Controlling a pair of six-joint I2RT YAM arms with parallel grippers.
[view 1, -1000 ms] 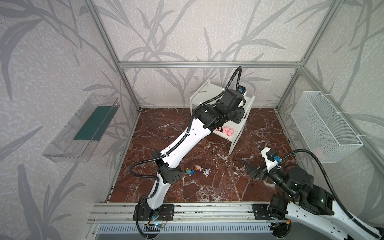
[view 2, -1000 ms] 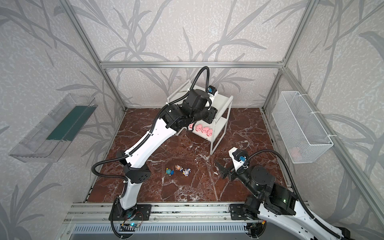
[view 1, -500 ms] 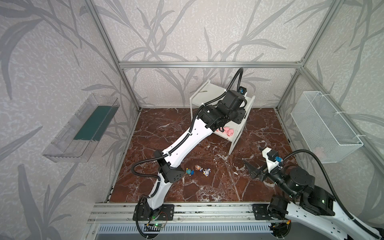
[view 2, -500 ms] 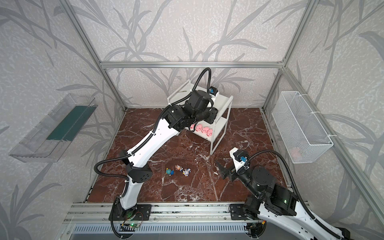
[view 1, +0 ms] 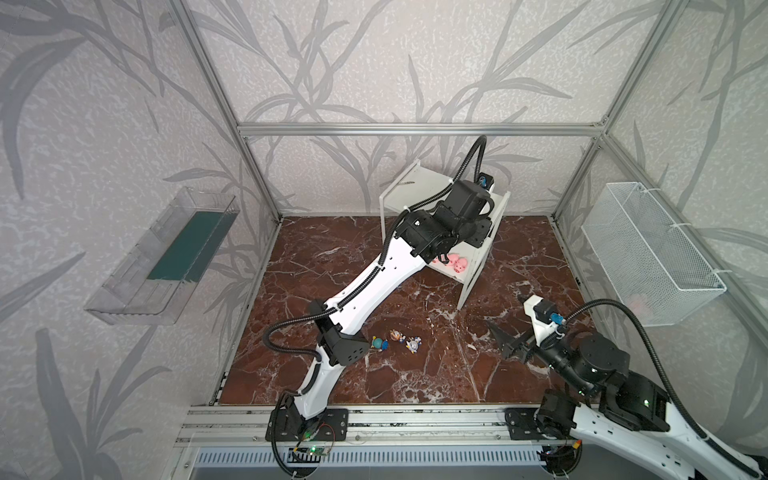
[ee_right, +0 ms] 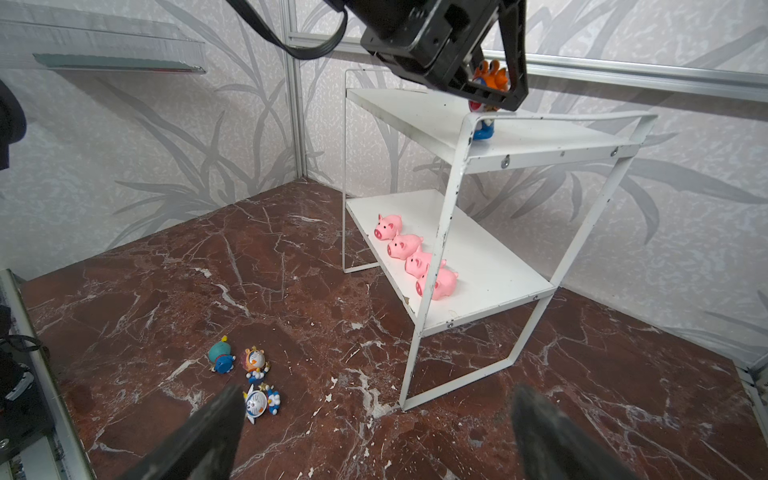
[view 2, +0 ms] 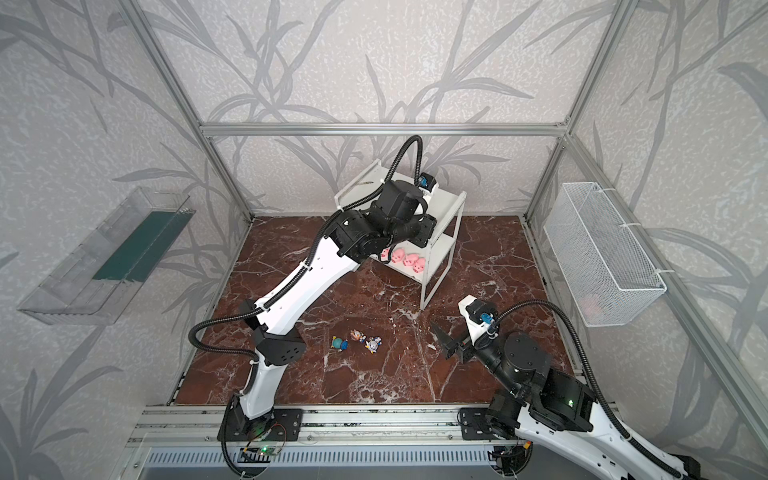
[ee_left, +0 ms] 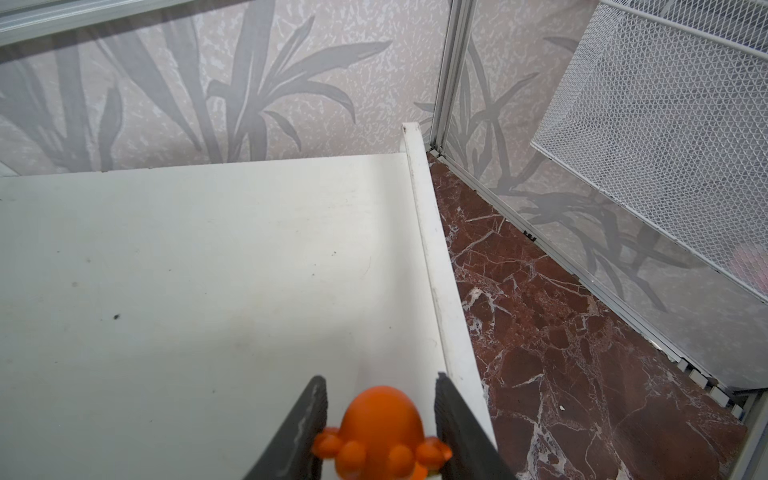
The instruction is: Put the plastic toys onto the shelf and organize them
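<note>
The big red-brown marble bench (view 1: pixel 332 257) holds everything here. At its back stands the small white two-level metal shelf (ee_right: pixel 498 257). My left arm reaches far out over the top board of that shelf. My right arm waits low over the bench, well away from the shelf, and the right end effector (ee_right: pixel 376 390) has its fingers wide apart with nothing in them.

Four round pink plastic pigs (ee_right: pixel 403 246) stand in a neat row on the lower board. Three little blue-and-white cartoon toys (ee_right: pixel 254 360) lie close together on the bench, in front of the shelf.

My left end effector (ee_left: pixel 380 378) is clamped on the little blue-and-white cartoon toy with the orange spiky hat (ee_left: pixel 380 424). The fingers touch its orange bumps on both sides. Its blue bottom looks like it sits on the top board, very near the side edge.

I think this step is letting go. To do it well, I should make sure the toy stands flat first. Then I open slowly and lift straight up, so a finger does not knock it off the edge. I should leave room beside it for the other three.
</note>
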